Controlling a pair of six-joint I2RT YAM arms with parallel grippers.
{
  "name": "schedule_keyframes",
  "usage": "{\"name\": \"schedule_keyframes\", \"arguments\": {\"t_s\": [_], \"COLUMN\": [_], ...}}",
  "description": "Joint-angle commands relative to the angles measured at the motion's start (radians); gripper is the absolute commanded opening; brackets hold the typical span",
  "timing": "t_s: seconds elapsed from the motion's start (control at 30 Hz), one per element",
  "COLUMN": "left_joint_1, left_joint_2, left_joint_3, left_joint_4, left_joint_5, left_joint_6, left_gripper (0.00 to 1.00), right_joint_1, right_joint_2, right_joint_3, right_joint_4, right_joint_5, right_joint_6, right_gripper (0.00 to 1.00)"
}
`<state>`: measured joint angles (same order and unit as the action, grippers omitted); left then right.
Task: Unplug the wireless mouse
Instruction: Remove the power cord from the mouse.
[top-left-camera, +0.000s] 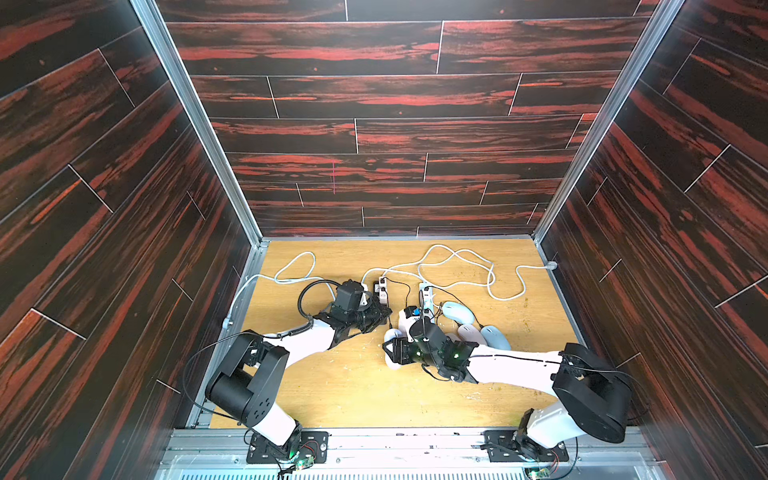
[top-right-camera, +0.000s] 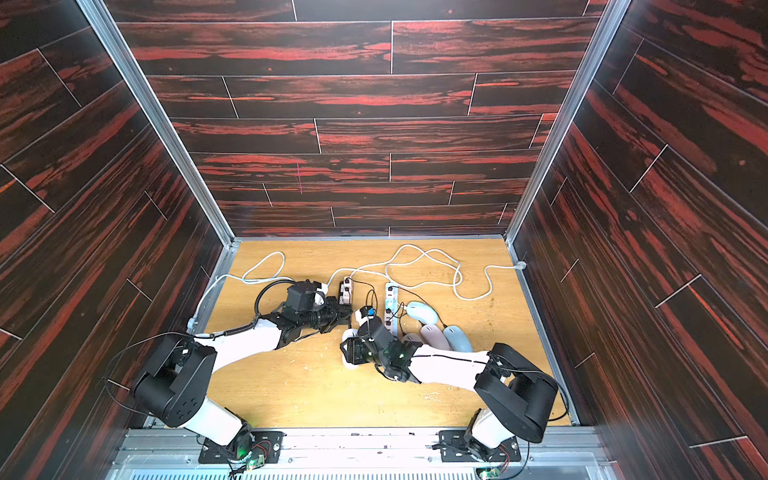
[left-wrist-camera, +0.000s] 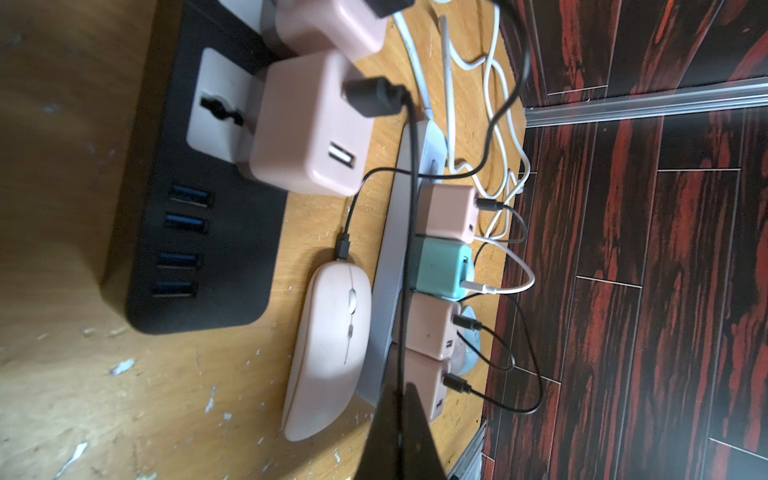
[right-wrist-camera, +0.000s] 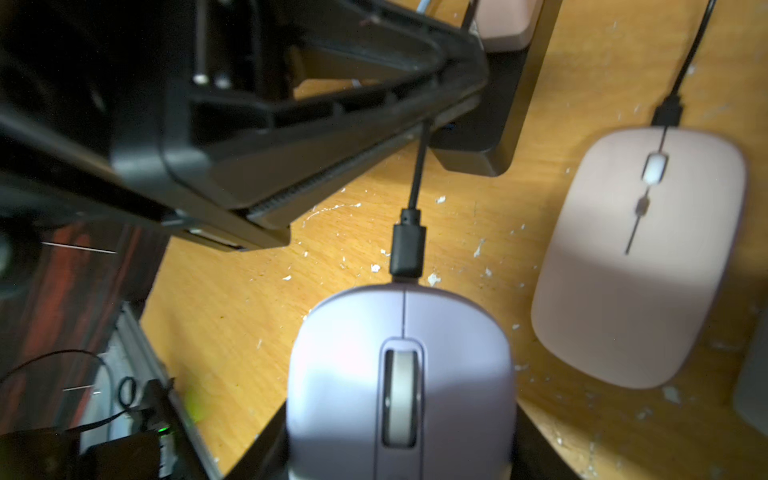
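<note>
- The rounded lavender plastic wireless mouse (right-wrist-camera: 399, 353) is held up above the scuffed wooden worktop (top-left-camera: 353, 386), between the two fingers of the right gripper (top-left-camera: 392, 348). That gripper is closed partway onto the mouse's flanks. I judge the grip is there to pin the body so it cannot slide when the lead is pulled.
- Straight ahead of the right gripper, the stubby black plug (right-wrist-camera: 408, 249) sits fully in the mouse's nose, so the unplugging is not yet done.
- The thin black charging cable (right-wrist-camera: 417, 174) runs taut from that plug to the tip of the left gripper (right-wrist-camera: 465, 97), whose jaws are fully closed. It looks pinched on the cable a little way up from the plug, probably to draw it out away from the mouse.
- Just beside the mouse in the right gripper lies a flat pink mouse (right-wrist-camera: 640, 257) with its own lead plugged in, close enough to be confused with the target.
- Only the right wrist view shows the seated plug and the fingers flanking the mouse. In both top views the right arm covers most of this.
- Only the left wrist view shows the cable's far end. It appears to run from the left gripper's finger to a black USB plug in a pink cube charger (left-wrist-camera: 307, 124). The charger sits on a black power strip with blue ports (left-wrist-camera: 199, 249), close in front of that gripper. The lavender mouse is out of that view.
</note>
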<state>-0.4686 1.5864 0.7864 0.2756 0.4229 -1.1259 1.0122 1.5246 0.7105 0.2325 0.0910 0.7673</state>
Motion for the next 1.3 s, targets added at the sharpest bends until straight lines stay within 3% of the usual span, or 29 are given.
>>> {"name": "schedule_keyframes", "arguments": {"t_s": [0.0, 0.07, 0.17, 0.33, 0.57, 0.77, 0.9, 1.03, 1.17, 1.27], "left_joint_1": [0.080, 0.081, 0.082, 0.082, 0.083, 0.085, 0.084, 0.086, 0.088, 0.088], "left_joint_2": [-0.056, -0.058, -0.057, -0.066, -0.070, -0.071, -0.081, -0.090, -0.085, -0.084], "left_joint_3": [0.028, 0.028, 0.030, 0.031, 0.034, 0.023, 0.012, 0.004, 0.008, 0.011], "left_joint_4": [0.156, 0.154, 0.154, 0.151, 0.150, 0.182, 0.191, 0.188, 0.183, 0.184], "left_joint_5": [-0.199, -0.197, -0.189, -0.195, -0.184, -0.157, -0.153, -0.161, -0.164, -0.162], "left_joint_6": [0.015, 0.016, 0.016, 0.023, 0.024, 0.025, 0.027, 0.028, 0.028, 0.029], "left_gripper": [0.00, 0.00, 0.00, 0.00, 0.00, 0.00, 0.00, 0.00, 0.00, 0.00], "right_joint_1": [0.069, 0.118, 0.155, 0.155, 0.156, 0.150, 0.160, 0.204, 0.200, 0.181], "right_joint_2": [-0.009, 0.027, 0.065, 0.062, 0.071, 0.070, 0.031, 0.020, -0.017, 0.007], "right_joint_3": [-0.024, 0.049, 0.093, 0.072, 0.082, 0.090, 0.051, 0.056, 0.005, 0.006], "right_joint_4": [-0.134, -0.273, -0.356, -0.359, -0.358, -0.422, -0.342, -0.349, -0.286, -0.297], "right_joint_5": [-0.229, -0.122, -0.067, -0.058, -0.153, -0.120, -0.106, 0.019, 0.021, -0.040], "right_joint_6": [0.001, -0.065, -0.119, -0.111, 0.020, 0.054, -0.012, -0.137, -0.116, -0.022], "right_gripper": [0.00, 0.00, 0.00, 0.00, 0.00, 0.00, 0.00, 0.00, 0.00, 0.00]}}
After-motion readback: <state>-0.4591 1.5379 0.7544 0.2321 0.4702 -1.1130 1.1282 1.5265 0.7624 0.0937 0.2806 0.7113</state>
